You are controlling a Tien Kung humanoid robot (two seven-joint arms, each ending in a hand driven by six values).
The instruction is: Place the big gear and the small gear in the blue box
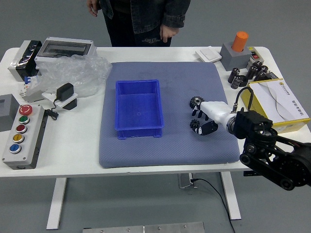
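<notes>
My robot hand (pixel 216 112), half open, apparently holding nothing; the small gear (pixel 195 124) lies just left, the big gear (pixel 196 101) at its far-left side.

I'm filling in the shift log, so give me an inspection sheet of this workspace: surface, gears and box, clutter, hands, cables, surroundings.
Surface: blue-grey mat flat on white table; damage: nothing seen
Job's things: big gear and small gear on the mat, right of the blue box; neither inside it
Clutter: plastic wrap, button panel, yellow box
Hands: right hand at the gears, fingers spread, appearing to hold nothing; left out of view
Cables: black cable below the near edge
Surroundings: person beyond the far edge
</notes>
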